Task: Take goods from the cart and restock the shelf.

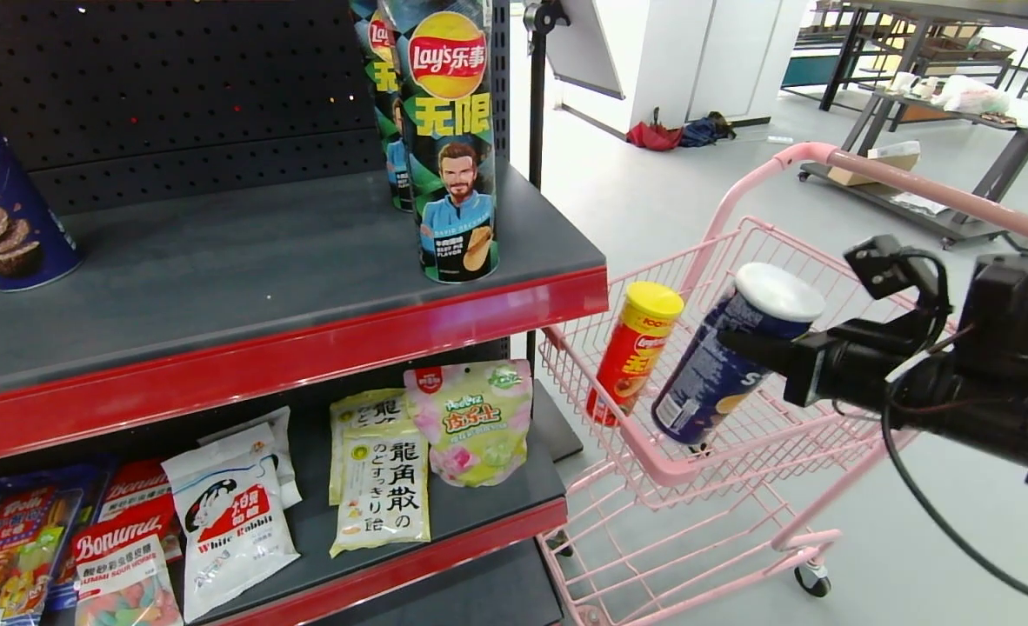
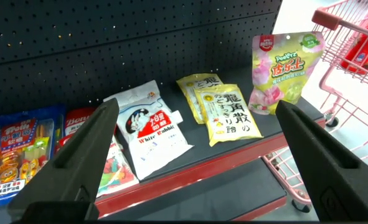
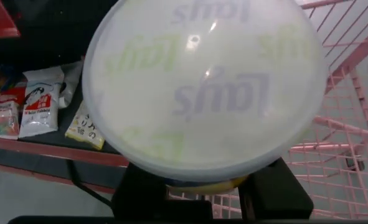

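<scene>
My right gripper [image 1: 753,348] is shut on a dark blue chips can [image 1: 704,382] with a white lid [image 3: 202,87], holding it tilted above the pink cart [image 1: 653,467]. A yellow-lidded red can [image 1: 636,356] leans inside the cart basket beside it. The grey upper shelf [image 1: 218,261] with a red front edge carries a tall green-and-black chips can [image 1: 451,148] near its right end, with another behind it, and a blue can [image 1: 1,217] at the far left. My left gripper [image 2: 199,168] is open in front of the lower shelf, nothing between its fingers [image 2: 78,168].
The lower shelf [image 1: 479,513] holds several snack bags: a white candy bag [image 2: 152,127], yellow packets [image 2: 227,112] and a green-pink pouch [image 2: 286,68]. The cart handle [image 1: 914,187] rises at the right. Open grey floor lies behind the cart.
</scene>
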You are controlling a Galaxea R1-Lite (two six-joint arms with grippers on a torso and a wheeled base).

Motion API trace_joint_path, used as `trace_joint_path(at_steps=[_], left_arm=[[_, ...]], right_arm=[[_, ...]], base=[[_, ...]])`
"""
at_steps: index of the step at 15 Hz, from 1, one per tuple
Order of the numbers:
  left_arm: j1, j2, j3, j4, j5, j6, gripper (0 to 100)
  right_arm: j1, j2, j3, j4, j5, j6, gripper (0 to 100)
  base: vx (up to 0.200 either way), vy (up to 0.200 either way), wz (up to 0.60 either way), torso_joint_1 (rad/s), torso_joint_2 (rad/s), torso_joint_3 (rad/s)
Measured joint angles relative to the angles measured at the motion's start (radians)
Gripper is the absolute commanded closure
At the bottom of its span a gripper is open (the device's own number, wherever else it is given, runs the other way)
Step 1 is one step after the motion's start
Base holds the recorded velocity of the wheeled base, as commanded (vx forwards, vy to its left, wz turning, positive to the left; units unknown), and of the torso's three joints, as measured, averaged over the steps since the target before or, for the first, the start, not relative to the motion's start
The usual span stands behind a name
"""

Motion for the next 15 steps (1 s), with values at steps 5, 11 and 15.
trace_joint_path(at_steps=[5, 11, 15], left_arm=[[0.001, 0.000, 0.000, 0.000, -0.001, 0.001, 0], [0.000, 0.000, 0.000, 0.000, -0.002, 0.001, 0], [0.001, 0.000, 0.000, 0.000, -0.002, 0.001, 0]], right_arm=[[-0.061, -0.338, -0.310, 0.697, -0.089, -0.053, 100], [-0.172, -0.881, -0.059, 1.066, -0.322, -0.139, 100], [-0.223, -1.079, 0.083, 1.096, -0.402, -0.191, 100]], base=[[0.000, 0.000, 0.00, 0.000, 0.00, 0.000], [0.000, 0.000, 0.00, 0.000, 0.00, 0.000], [0.000, 0.000, 0.00, 0.027, -0.10, -0.074]])
